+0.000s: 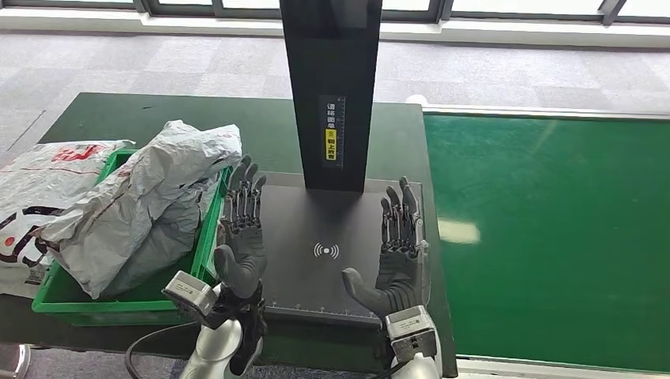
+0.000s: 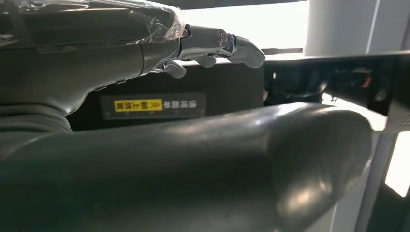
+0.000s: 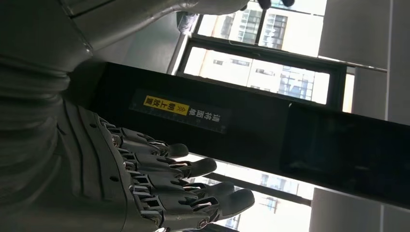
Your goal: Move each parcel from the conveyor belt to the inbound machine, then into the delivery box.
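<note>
Both hands, left (image 1: 243, 237) and right (image 1: 399, 241), hover empty with fingers spread over the near part of the scanner plate (image 1: 324, 276). Parcels (image 1: 146, 197) fill the green bin (image 1: 207, 245) just left of the left hand. Beyond the hands stands the black post (image 1: 332, 87); the belt (image 1: 553, 237) lies right of the right hand.

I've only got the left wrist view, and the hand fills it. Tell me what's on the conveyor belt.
Observer: No parcel shows on the green belt in the head view.
Operator: Report the scanner plate.
Observer: The inbound machine's black plate has no parcel on it; left hand and right hand hover over its edges, both holding nothing, fingers apart.
Operator: Give me the delivery box.
Observer: The green box sits to the robot's left of the plate, piled with grey parcels rising above its rim. One white parcel lies outside it, further left.
</note>
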